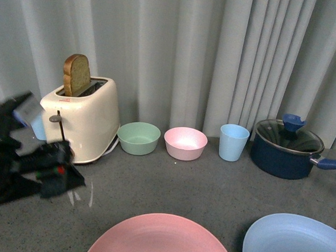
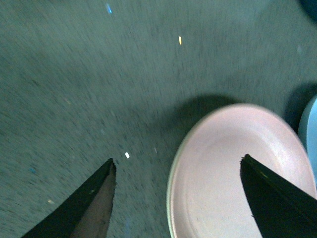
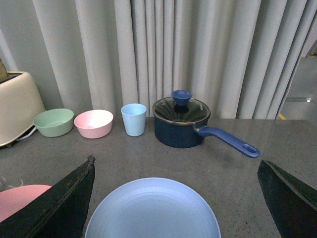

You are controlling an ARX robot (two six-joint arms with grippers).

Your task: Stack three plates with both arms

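A pink plate lies at the table's near edge, with a light blue plate to its right. My left arm shows blurred at the far left, above the table. In the left wrist view the left gripper is open over the rim of the pink plate, one finger above the plate and the other above bare table. The right gripper is open, with nothing between its fingers. The light blue plate lies flat just below and ahead of it, and the pink plate's edge is beside it.
Along the grey curtain stand a cream toaster holding a bread slice, a green bowl, a pink bowl, a light blue cup and a dark blue lidded pot with its handle pointing right.
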